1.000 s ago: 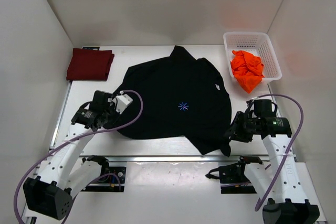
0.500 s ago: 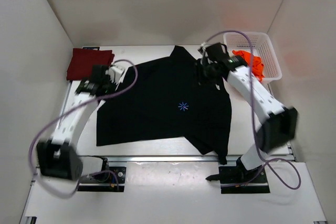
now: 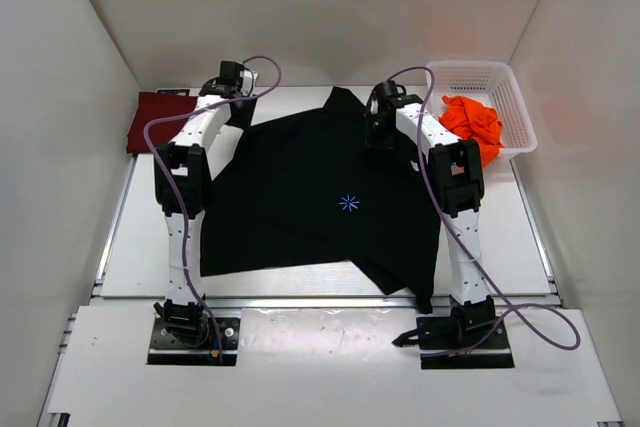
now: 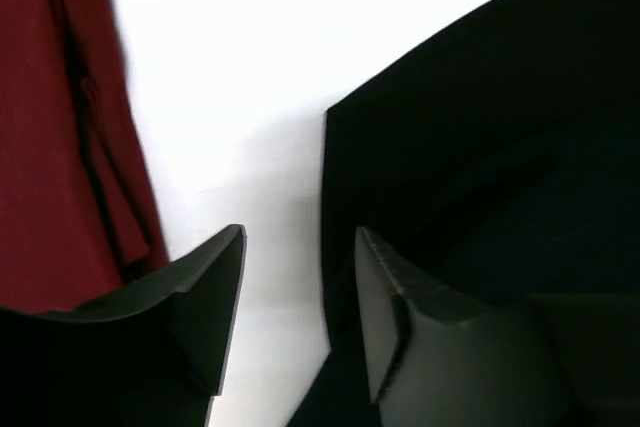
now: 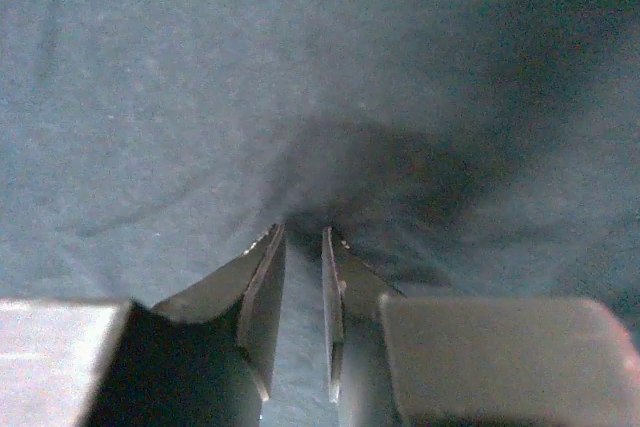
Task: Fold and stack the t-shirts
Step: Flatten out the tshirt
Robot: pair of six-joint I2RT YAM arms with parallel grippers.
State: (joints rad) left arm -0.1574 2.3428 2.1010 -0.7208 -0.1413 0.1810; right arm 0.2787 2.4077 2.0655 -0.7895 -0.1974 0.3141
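Note:
The black t-shirt point(image 3: 320, 197) lies spread over the middle of the table, its lower right corner folded under. My left gripper point(image 3: 238, 102) point(image 4: 300, 232) hangs open at the shirt's far left hem corner. The cloth's edge point(image 4: 500, 147) lies between its jaws, partly under the right finger. My right gripper point(image 3: 377, 133) point(image 5: 300, 231) is pressed into the shirt's far right shoulder. Its jaws are almost together on a small pucker of black cloth point(image 5: 200, 77). The maroon t-shirt point(image 3: 160, 125) point(image 4: 50, 97) lies folded at the far left. The orange t-shirt point(image 3: 470, 127) is crumpled in the basket.
A white mesh basket point(image 3: 470, 69) stands at the far right corner. White walls close the table in at the back and on both sides. A metal rail runs along the near edge point(image 3: 300, 302), in front of the arm bases.
Both arms swung from the shirt's near corners up to its far edge. The shirt's left side now lies flatter and more spread out. The right jaws closed on cloth.

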